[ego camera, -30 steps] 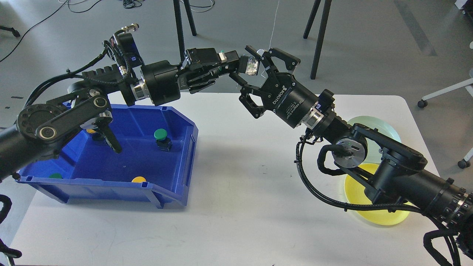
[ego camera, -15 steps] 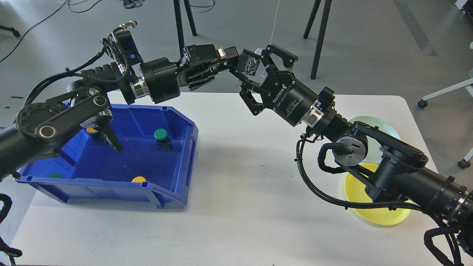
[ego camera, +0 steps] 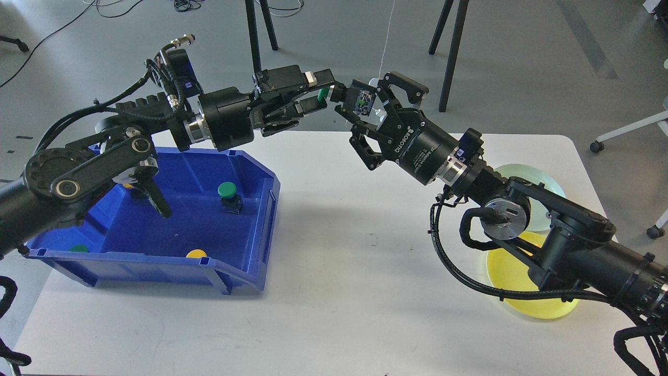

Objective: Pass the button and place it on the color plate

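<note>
A green-capped button (ego camera: 360, 100) is in the air above the table's far edge. My right gripper (ego camera: 359, 101) is shut on its dark body, and the green cap (ego camera: 322, 94) points left. My left gripper (ego camera: 319, 92) is open, with its fingers spread on either side of the cap and apart from the body. A yellow plate (ego camera: 514, 282) and a pale green plate (ego camera: 548, 180) lie on the table at the right, partly hidden under my right arm.
A blue bin (ego camera: 261, 219) stands at the left of the white table (ego camera: 355, 271). It holds a green button (ego camera: 227, 191), a yellow one (ego camera: 196, 254) and others at its left side. Tripod legs stand on the floor behind the table.
The button has passed from my left gripper to my right. The right gripper closed on it and the left gripper opened, and the right gripper drew the button a little to the right.
</note>
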